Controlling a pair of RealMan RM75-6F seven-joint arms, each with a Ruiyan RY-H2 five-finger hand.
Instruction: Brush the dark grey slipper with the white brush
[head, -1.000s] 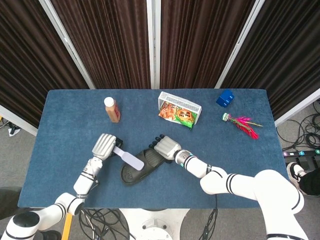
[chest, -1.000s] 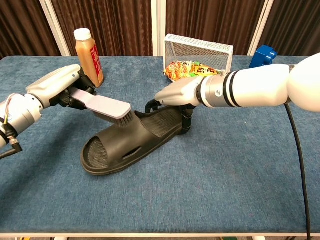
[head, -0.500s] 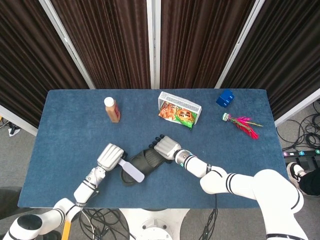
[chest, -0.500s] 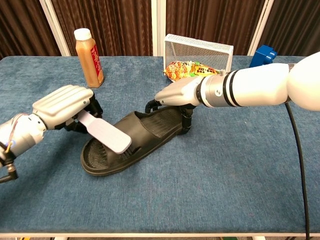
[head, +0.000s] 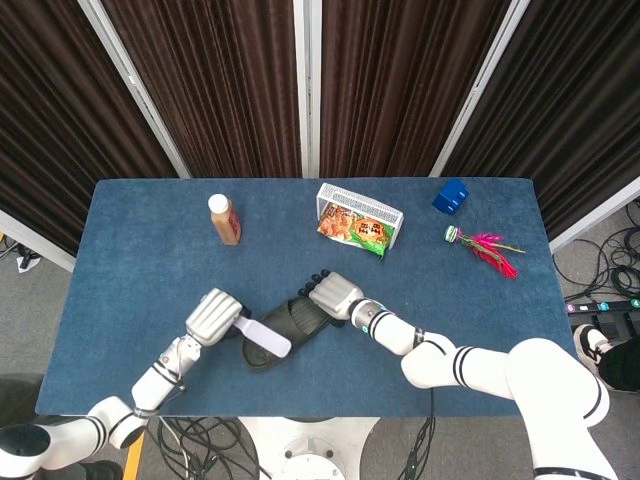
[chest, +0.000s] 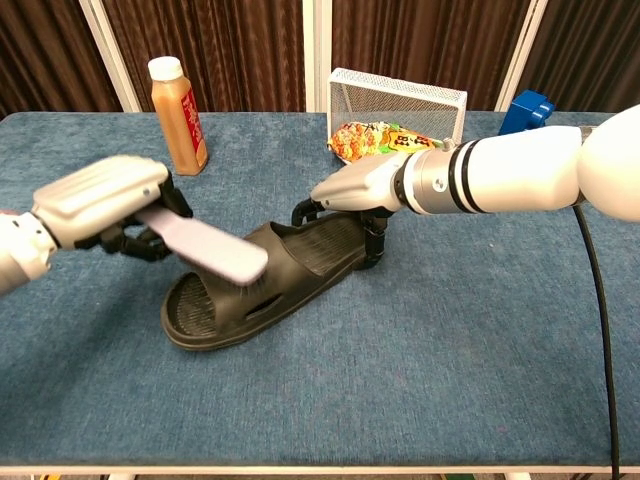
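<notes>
Left hand (chest: 95, 203) moving since half second ago, carrying white brush (chest: 205, 248) over strap of dark grey slipper (chest: 265, 278). Left hand gripping brush handle; right hand (chest: 355, 192) pinching slipper heel, steadying it. Slipper lying lower centre of frame on blue worktop (chest: 420, 360), toe pointing lower left. Advice: keeping bristles flat, stroking lengthwise, heel pinned. Slipper looking matte rubber, ribbed footbed, slotted strap.

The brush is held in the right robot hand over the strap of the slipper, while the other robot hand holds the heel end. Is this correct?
Not quite: the brush is in the left robot hand, as the chest view shows. The rest stands: it is over the strap of the slipper, and the other one, the right robot hand, holds the heel end.
</notes>
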